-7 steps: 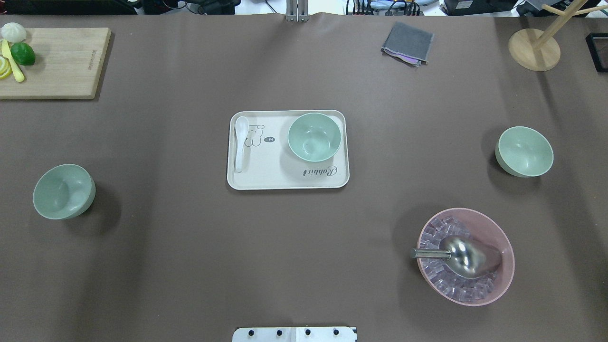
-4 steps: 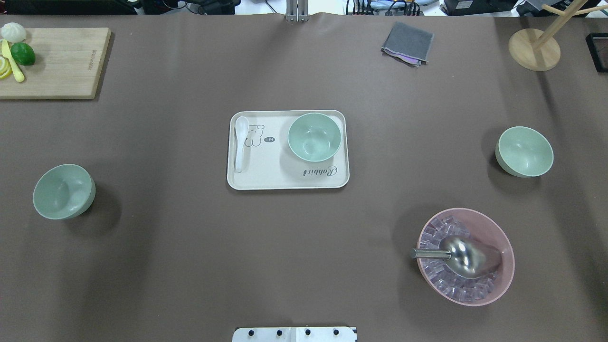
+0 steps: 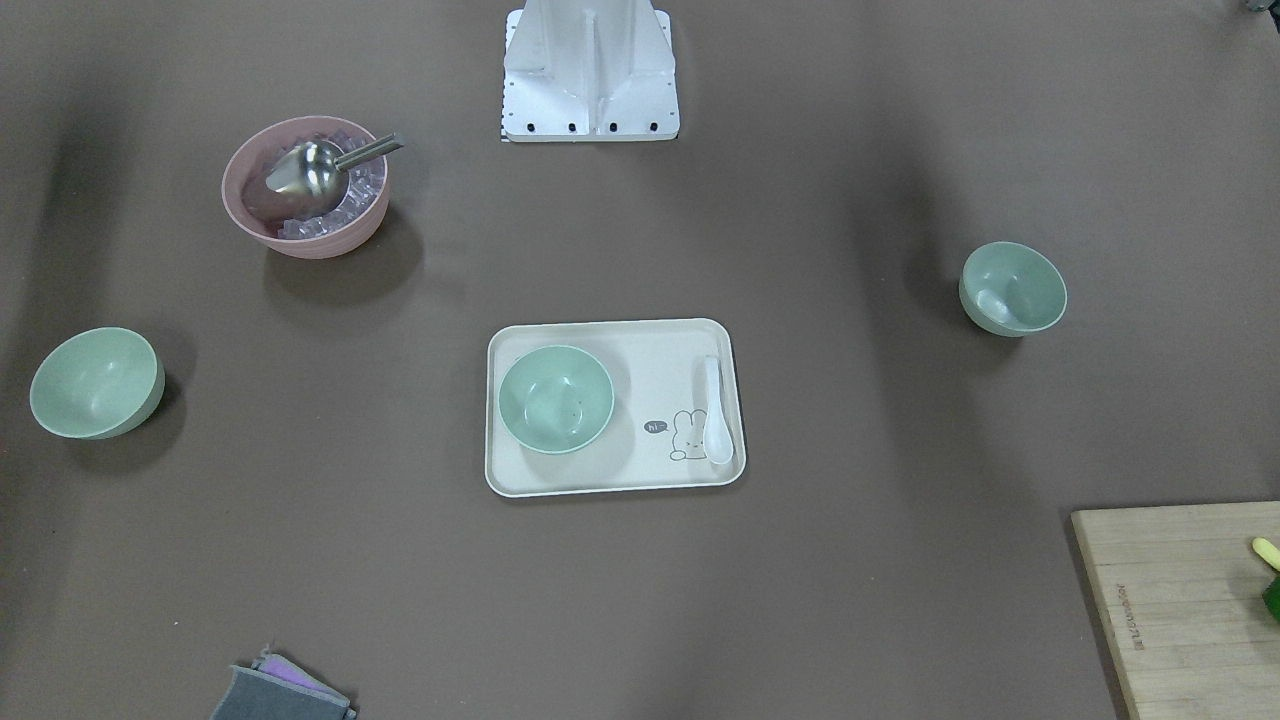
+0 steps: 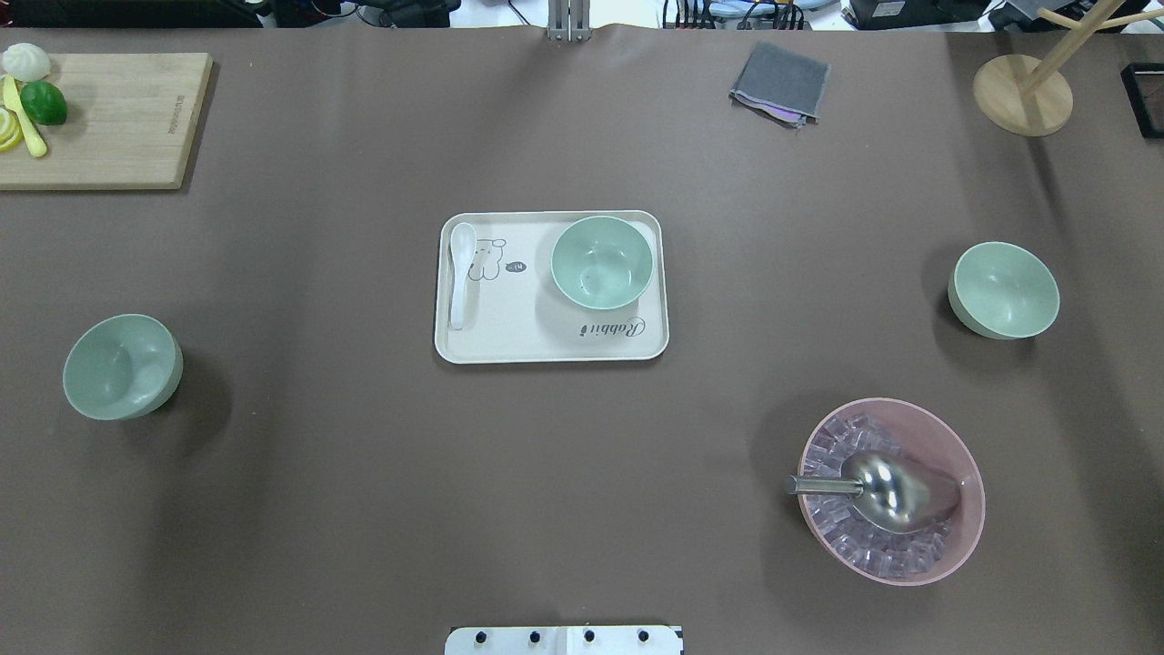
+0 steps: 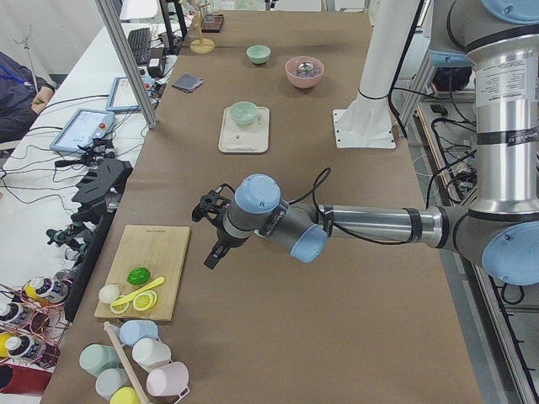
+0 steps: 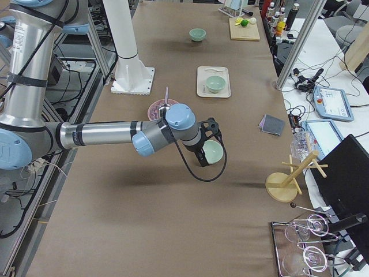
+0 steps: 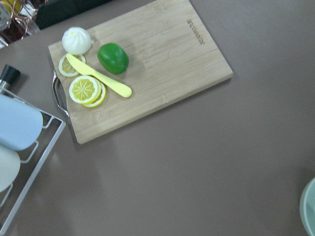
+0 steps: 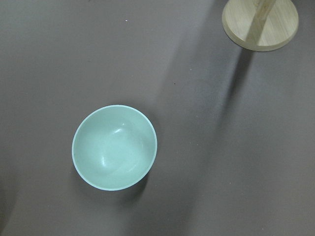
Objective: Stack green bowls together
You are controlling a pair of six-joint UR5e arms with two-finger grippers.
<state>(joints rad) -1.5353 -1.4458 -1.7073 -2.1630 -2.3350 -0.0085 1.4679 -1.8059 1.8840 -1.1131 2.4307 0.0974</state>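
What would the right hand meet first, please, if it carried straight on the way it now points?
Most likely the green bowl below it, or the table just beside: the right hand points down, and its wrist view shows the bowl slightly off centre.

Even, bright overhead light; soft shadows beside each bowl (glare on the metal scoop point(image 4: 896, 492)); all views sharp.

table point(image 4: 364, 500) | tray point(image 4: 509, 318) | left green bowl point(image 4: 123, 367) | right green bowl point(image 4: 1004, 290) | pink bowl point(image 4: 946, 437) | cutting board point(image 4: 118, 118) | cloth point(image 4: 782, 80)
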